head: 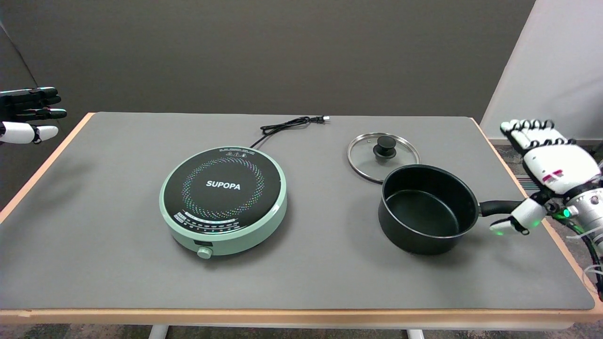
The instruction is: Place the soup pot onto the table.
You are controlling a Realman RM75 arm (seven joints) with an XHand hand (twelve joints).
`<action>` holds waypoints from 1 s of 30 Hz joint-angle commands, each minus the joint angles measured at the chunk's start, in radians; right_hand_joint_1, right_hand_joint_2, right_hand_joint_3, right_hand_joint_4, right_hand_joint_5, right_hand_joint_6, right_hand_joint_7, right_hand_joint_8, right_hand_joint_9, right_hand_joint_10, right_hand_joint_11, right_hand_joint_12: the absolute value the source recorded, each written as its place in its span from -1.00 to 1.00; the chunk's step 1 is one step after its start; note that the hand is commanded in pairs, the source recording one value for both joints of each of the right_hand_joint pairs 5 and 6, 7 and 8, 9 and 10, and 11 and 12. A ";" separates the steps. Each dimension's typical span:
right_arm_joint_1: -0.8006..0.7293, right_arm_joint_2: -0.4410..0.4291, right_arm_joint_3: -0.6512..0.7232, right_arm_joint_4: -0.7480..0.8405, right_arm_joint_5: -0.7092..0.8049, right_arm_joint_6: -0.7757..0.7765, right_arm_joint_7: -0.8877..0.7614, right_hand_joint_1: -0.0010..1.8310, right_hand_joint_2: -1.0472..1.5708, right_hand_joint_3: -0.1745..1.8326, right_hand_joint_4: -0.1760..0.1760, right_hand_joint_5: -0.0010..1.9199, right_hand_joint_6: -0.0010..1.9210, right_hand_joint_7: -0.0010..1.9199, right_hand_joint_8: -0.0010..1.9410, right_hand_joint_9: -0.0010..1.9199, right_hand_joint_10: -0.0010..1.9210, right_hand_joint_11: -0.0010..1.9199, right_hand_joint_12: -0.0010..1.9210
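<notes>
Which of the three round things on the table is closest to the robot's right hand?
The black soup pot. Its handle reaches toward the right hand at the table's right edge; the glass lid lies behind it, and the green cooktop sits farther left.

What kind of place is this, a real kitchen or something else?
Probably a lab or test setup, not a kitchen: an unplugged induction cooker and soup pot sit on a bare grey-matted table against plain walls.

I see everything through one head camera above the near edge of my table [70,263], looking down and across toward the dark back wall [264,52], most of the tabletop in frame.
</notes>
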 commanded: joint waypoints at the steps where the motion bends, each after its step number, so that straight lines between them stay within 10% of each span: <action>1: 0.048 -0.046 0.010 0.258 0.050 0.038 0.001 -0.01 -0.41 -0.23 -0.32 -0.95 -0.95 -0.95 -0.95 -0.95 -0.95 -0.95 -0.95; 19: 0.228 0.039 -0.293 0.296 0.359 0.197 0.003 -0.05 -0.43 -0.22 -0.11 -1.00 -1.00 -1.00 -1.00 -1.00 -1.00 -1.00 -1.00; 22: 0.244 0.033 -0.324 0.299 0.367 0.204 0.003 -0.17 -0.19 -0.57 -0.10 -1.00 -1.00 -1.00 -1.00 -1.00 -1.00 -1.00 -1.00; 30: 0.281 -0.007 -0.418 0.295 0.368 0.142 0.020 -0.16 -0.01 -0.58 -0.22 -0.77 -0.77 -0.77 -0.77 -0.77 -0.77 -0.77 -0.77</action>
